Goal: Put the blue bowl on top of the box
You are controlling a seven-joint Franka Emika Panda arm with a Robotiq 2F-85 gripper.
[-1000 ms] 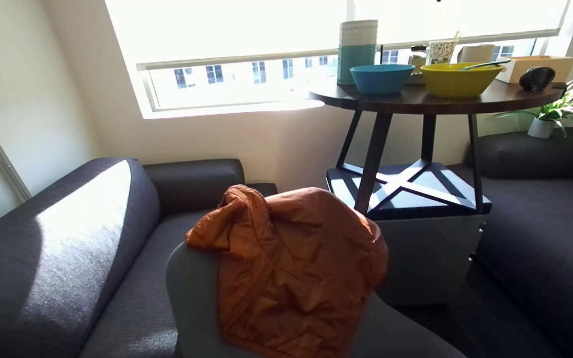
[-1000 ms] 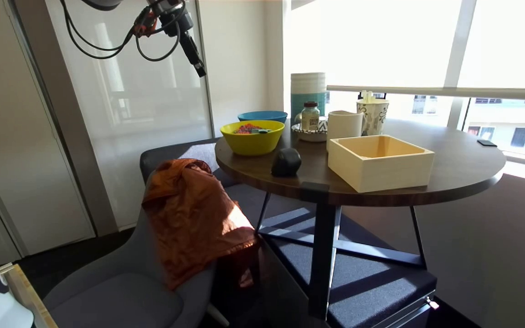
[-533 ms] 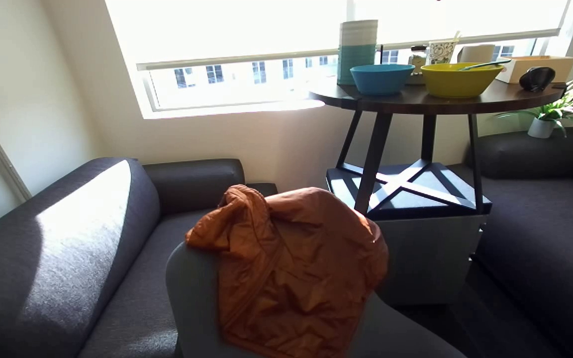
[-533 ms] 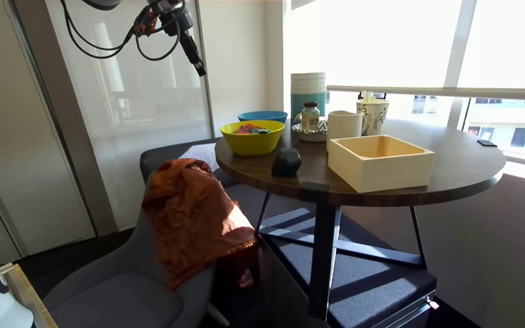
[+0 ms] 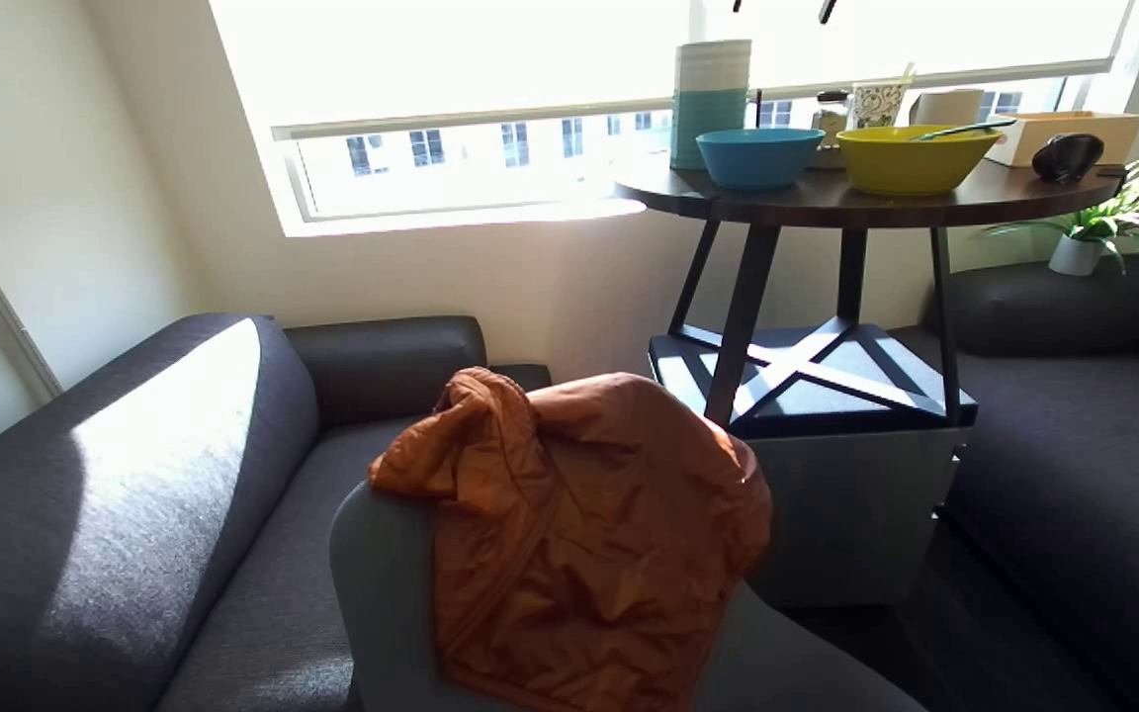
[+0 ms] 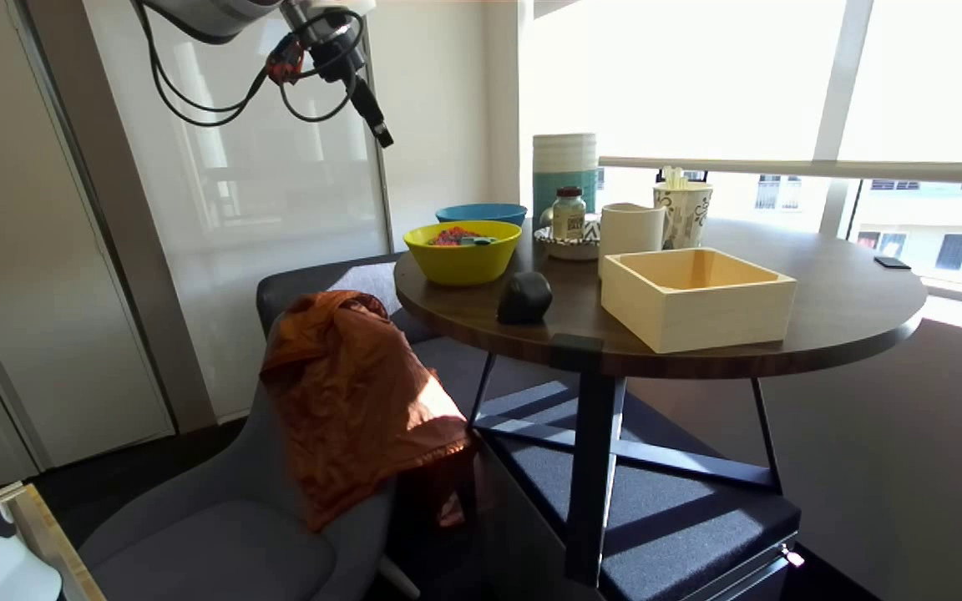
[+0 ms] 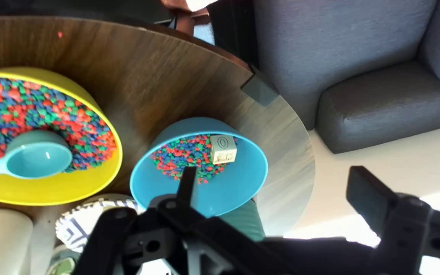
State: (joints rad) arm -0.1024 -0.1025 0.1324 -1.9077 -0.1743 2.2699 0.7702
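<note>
One round, dark-brown wooden worktop (image 6: 848, 284) carries a hollow, rectangular pale-wood box (image 6: 705, 310) near its rim, a wide yellow bowl (image 5: 914, 166) and a shallow teal-blue bowl (image 5: 759, 161). The teal-blue bowl stands upright just beside the yellow one, well apart from the box. Higher than both bowls hangs the black, two-pronged end effector (image 7: 272, 181), released, jaws parted wide. Inside the teal-blue bowl a small pale cube (image 7: 223, 149) sits on multicoloured granules (image 7: 180, 152).

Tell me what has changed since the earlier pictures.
The gripper has moved rightward and slightly down in an exterior view. Two fingertips now show at an exterior view's top edge, instead of one dark speck. Nothing was visibly grasped or released. The blue bowl, yellow bowl and box stayed put on the table.
</note>
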